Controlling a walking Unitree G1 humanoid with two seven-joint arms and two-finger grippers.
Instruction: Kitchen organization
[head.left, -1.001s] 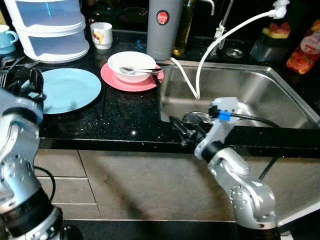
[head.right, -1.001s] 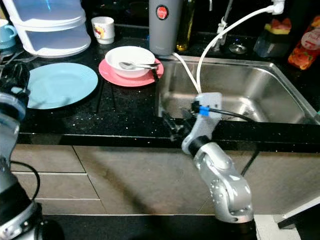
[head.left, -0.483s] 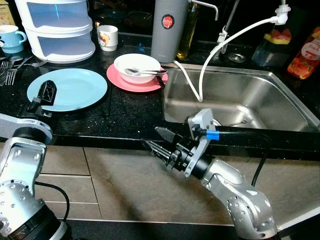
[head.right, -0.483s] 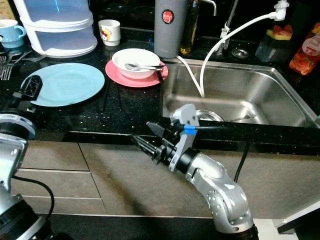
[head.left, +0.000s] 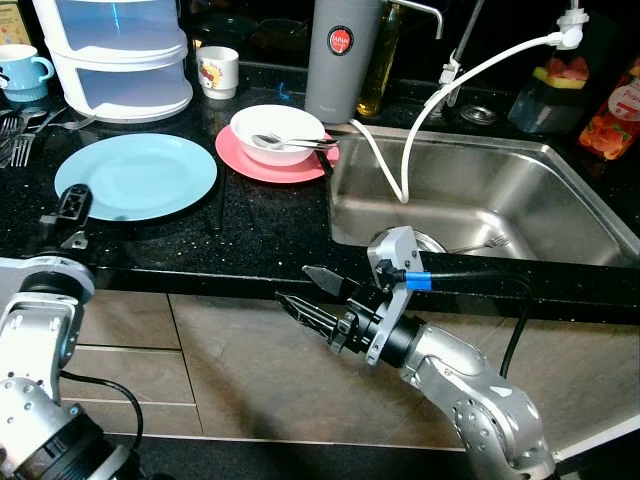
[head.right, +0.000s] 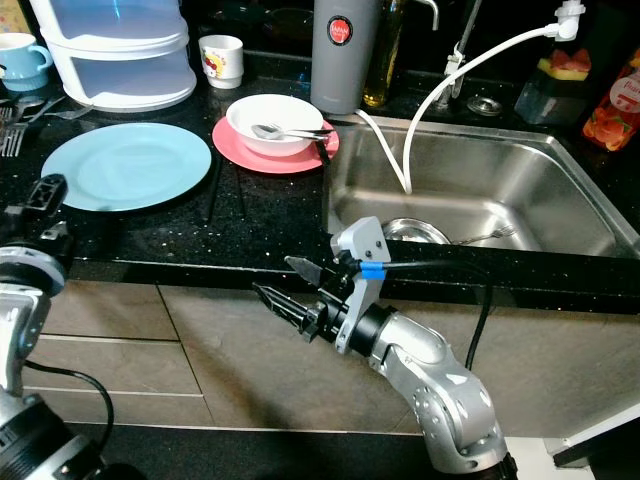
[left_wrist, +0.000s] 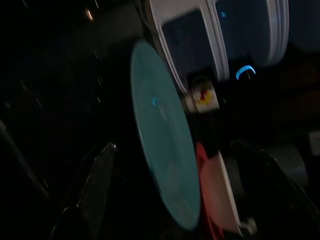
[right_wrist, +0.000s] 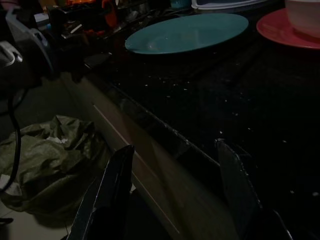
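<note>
Right gripper (head.left: 312, 297) is hanging a little higher than the glossy black speckled bench (head.left: 250, 225) edge, in front of the cabinet front, jaws spread and empty; it's dropping lower than half a second ago. Left gripper (head.left: 72, 205) is sitting at the bench edge beside the round light-blue plate (head.left: 138, 177), jaws spread. White bowl (head.left: 277, 133) with spoon is resting on the pink plate (head.left: 240, 160) next to the stainless sink (head.left: 560, 200).

Two plates (head.left: 137, 176) (head.left: 272, 163), one bowl (head.left: 277, 133), two mugs (head.left: 218, 72) (head.left: 22, 73).
</note>
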